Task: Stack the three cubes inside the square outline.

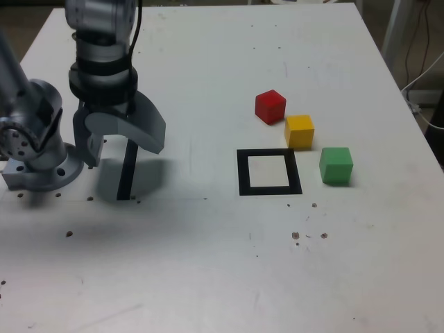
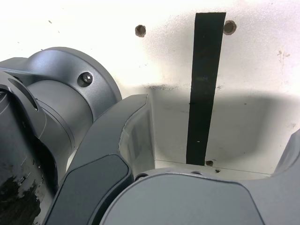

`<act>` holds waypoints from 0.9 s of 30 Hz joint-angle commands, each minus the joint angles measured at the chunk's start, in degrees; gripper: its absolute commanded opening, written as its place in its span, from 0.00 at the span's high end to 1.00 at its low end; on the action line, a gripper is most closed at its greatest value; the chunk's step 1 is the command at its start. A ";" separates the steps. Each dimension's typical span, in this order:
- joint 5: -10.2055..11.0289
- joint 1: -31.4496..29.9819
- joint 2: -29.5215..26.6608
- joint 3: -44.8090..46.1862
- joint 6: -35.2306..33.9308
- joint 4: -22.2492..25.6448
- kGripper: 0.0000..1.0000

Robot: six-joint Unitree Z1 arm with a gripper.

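The gripper (image 1: 118, 149) hung over a black strip (image 1: 127, 172) at the exterior view's left, its fingers (image 1: 147, 128) apart and empty. Red (image 1: 270, 106), yellow (image 1: 299, 131) and green (image 1: 336, 165) cubes sat on the desk (image 1: 208, 263) beside the empty outline (image 1: 268, 172).

The tabletop (image 1: 208, 277) is white, flecked with small dark specks. One cube is red (image 1: 270, 107), one yellow (image 1: 300, 131), one green (image 1: 336, 165), each a single plain colour. The square outline (image 1: 269, 172) is a thick black frame around a white centre. A straight strip (image 1: 127, 171) is plain black. The end effector (image 1: 118, 139) is dull grey.
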 commanded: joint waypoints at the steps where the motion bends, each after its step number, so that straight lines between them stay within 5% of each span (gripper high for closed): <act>1: -0.10 0.08 -0.21 0.06 -0.11 -0.02 0.00; 18: -0.64 0.06 -0.12 -0.57 -0.36 0.03 0.00; 27: 0.57 2.57 2.17 -13.19 -1.80 5.93 0.00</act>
